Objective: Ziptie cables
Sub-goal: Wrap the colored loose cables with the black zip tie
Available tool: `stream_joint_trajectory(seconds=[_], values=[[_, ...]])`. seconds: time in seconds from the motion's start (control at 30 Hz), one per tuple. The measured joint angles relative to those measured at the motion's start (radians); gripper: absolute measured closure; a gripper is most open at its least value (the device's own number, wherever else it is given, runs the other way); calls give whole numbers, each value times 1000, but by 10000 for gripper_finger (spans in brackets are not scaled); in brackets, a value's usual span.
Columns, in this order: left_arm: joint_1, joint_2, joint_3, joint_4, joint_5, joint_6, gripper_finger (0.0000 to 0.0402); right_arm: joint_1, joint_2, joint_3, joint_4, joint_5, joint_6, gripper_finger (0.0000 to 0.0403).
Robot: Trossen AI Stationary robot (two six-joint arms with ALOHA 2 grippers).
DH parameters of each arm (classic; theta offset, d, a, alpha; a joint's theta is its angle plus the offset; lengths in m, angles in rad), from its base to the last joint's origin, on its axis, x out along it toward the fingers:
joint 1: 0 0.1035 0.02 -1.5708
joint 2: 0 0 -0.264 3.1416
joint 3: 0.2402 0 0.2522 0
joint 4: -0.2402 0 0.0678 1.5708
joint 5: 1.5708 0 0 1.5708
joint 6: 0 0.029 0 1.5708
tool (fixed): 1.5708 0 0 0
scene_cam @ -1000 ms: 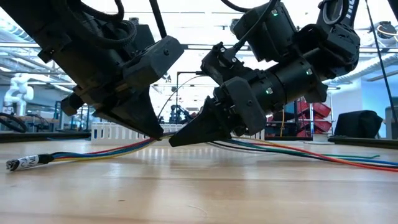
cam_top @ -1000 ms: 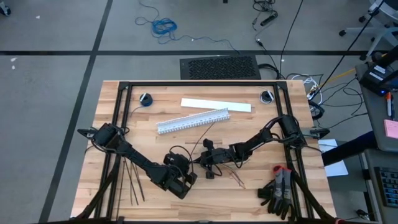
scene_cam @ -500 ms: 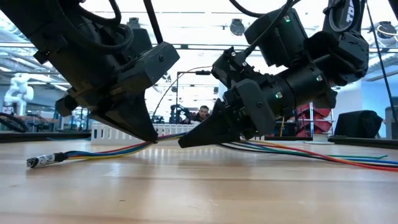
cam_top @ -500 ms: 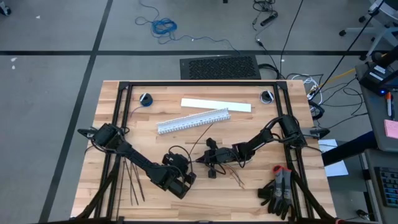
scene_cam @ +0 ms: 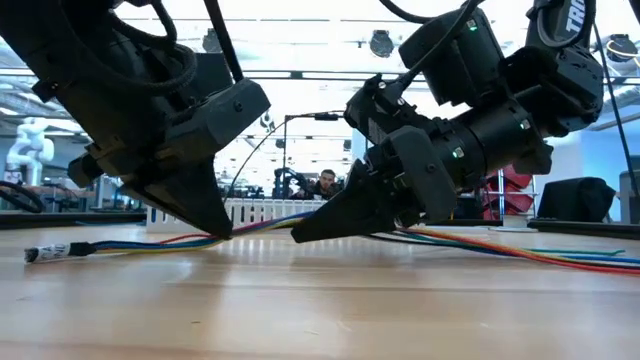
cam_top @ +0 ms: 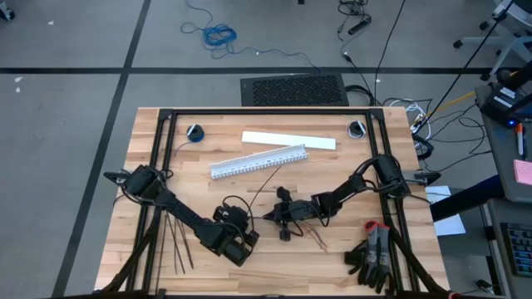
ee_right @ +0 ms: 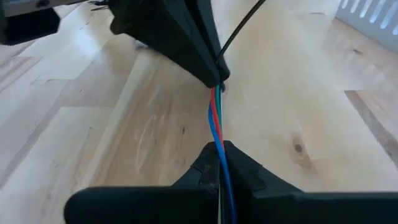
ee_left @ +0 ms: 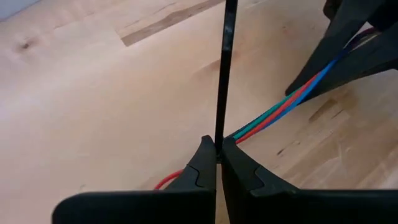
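two arms nose to nose on the wood, each pinching something thin

pale wooden tabletop [cam_top: 150, 158], black frame rails running round its edges, grey floor beyond with dark tape lines. a bright blue coiled cord [cam_top: 220, 35] lies out on that floor, well apart from the work. on the far half of the wood, a long white slotted duct [cam_top: 258, 160] lies at a slant, a flat white strip [cam_top: 288, 139] just behind it. black gloves [cam_top: 372, 257] sit at the near right corner. spare zipties [cam_top: 175, 241] lie near the left edge.

down in the near middle, the left gripper [ee_left: 218, 149] has its jaws closed on a ziptie [ee_left: 224, 74] that stands up between them. the right gripper [ee_right: 220, 152], jaws closed too, grips the cables [scene_cam: 150, 243], which run along the wood between the two tips and trail off to a dark tip at the low view's left.

behind, an open workshop: a person [scene_cam: 325, 183] seated far off, red bins [scene_cam: 515, 180] stacked.

open wood lies along the far edge and the near middle; the near corners are crowded.
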Motion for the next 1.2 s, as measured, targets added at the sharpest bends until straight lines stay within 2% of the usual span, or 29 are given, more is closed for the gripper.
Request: stream_joint_trajectory(seconds=[0.07,0.17,0.27,0.47,0.57,0.67,0.77,0.93,1.1,1.2], values=[[0,0,-1,17,-23,5,393,-1,0,0,0,-25,-2,398],[6,3,-6,50,-46,71,393,1,1,-6,1,-93,-6,370],[18,4,23,72,-63,139,386,2,1,-5,8,-193,9,320],[18,3,70,71,-175,213,349,2,-1,-2,13,-218,69,208],[19,3,76,53,-164,205,324,-1,-19,-2,-1,-214,79,178],[21,3,76,47,-83,179,300,-1,-59,-2,-38,-201,73,169],[16,3,75,29,-64,158,287,1,-110,0,-124,-128,49,170],[7,1,75,-27,-92,97,285,0,-194,0,-277,58,3,181],[3,1,86,-18,-87,125,284,0,-246,0,-471,245,4,193],[-2,0,105,-19,-89,164,284,1,-254,0,-557,315,23,206]])
